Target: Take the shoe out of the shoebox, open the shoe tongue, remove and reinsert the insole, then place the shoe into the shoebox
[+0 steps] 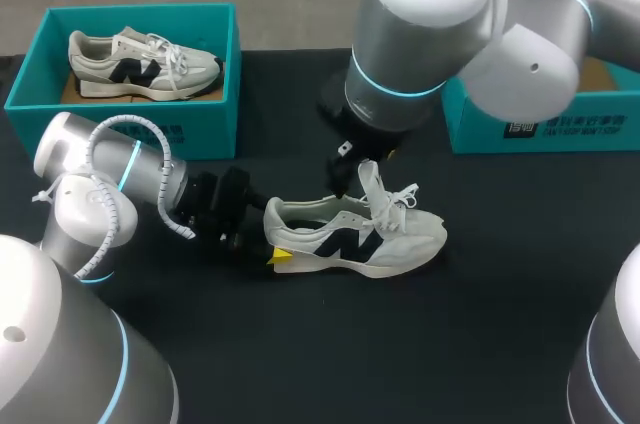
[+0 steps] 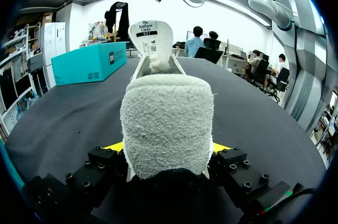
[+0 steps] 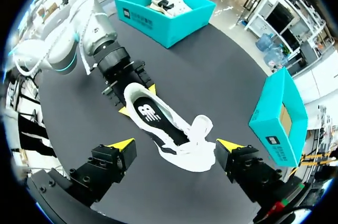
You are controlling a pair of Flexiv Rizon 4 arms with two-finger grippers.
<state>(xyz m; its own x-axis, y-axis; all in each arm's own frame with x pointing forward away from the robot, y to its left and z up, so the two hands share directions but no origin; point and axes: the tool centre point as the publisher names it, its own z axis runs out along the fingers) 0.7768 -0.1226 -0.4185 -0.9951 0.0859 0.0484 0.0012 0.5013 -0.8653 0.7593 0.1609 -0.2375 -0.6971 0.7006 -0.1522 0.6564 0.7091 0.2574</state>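
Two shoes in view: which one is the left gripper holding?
The shoe on the black table, its heel clamped in the left gripper; the other shoe lies in the teal shoebox, untouched.

Overhead head view, close wrist views, shoe (image 1: 400, 234) in all.

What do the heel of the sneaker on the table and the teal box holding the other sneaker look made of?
White sneaker's heel: napped, matte suede or a synthetic lookalike, judging by its fuzzy surface. Teal rectangular box: likely cardboard, matte; brown raw board shows inside.
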